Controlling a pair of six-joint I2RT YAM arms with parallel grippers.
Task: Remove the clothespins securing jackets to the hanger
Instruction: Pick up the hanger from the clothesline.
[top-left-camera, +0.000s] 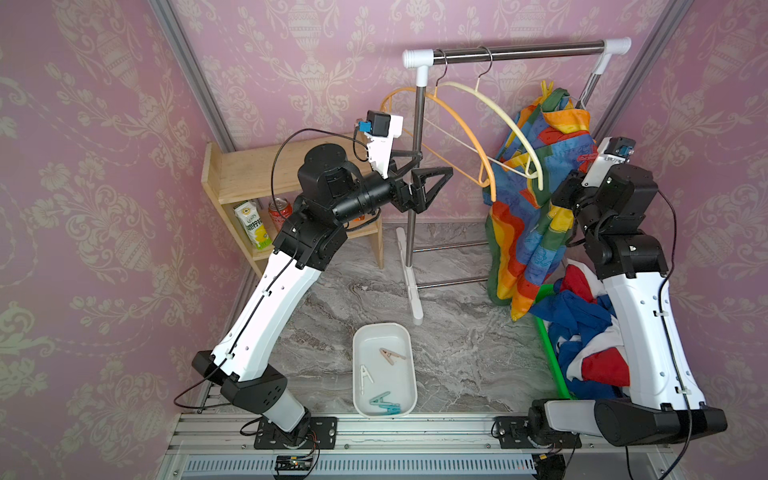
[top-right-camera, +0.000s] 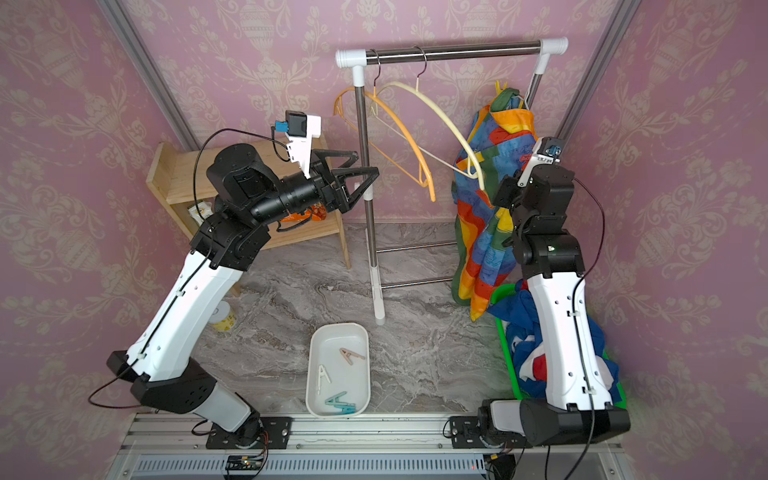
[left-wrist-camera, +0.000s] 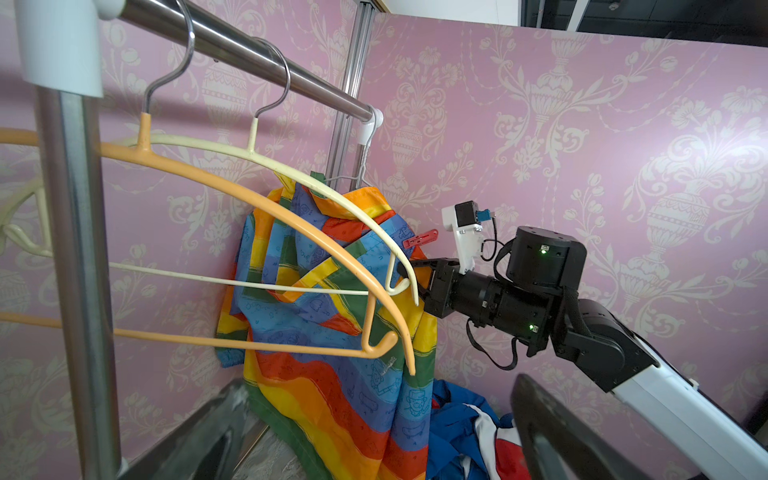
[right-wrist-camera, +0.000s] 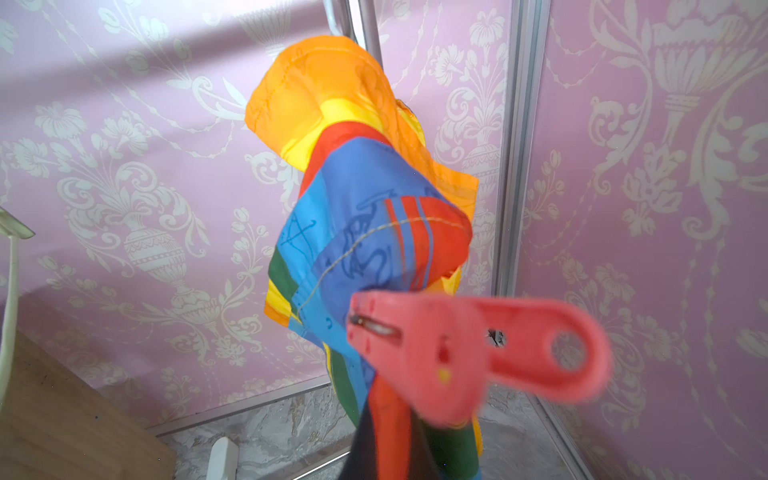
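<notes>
Beside rainbow jacket (left-wrist-camera: 332, 374), the left wrist view shows right pincer (left-wrist-camera: 415, 266) closed by red clothespin (left-wrist-camera: 420, 240).

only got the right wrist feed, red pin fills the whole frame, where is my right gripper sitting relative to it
Observer: The left wrist view shows the right gripper shut at the rainbow jacket's shoulder, close beside the red clothespin. I can't tell whether it pinches the pin or the cloth.
Operator: any other pins on that jacket
Observer: Yes, in both top views a yellow clothespin stands up at the jacket's very top.
Operator: where do pulled pins go
Observer: A white tray sits on the tabletop between the arm bases, and it holds four clothespins.
</notes>
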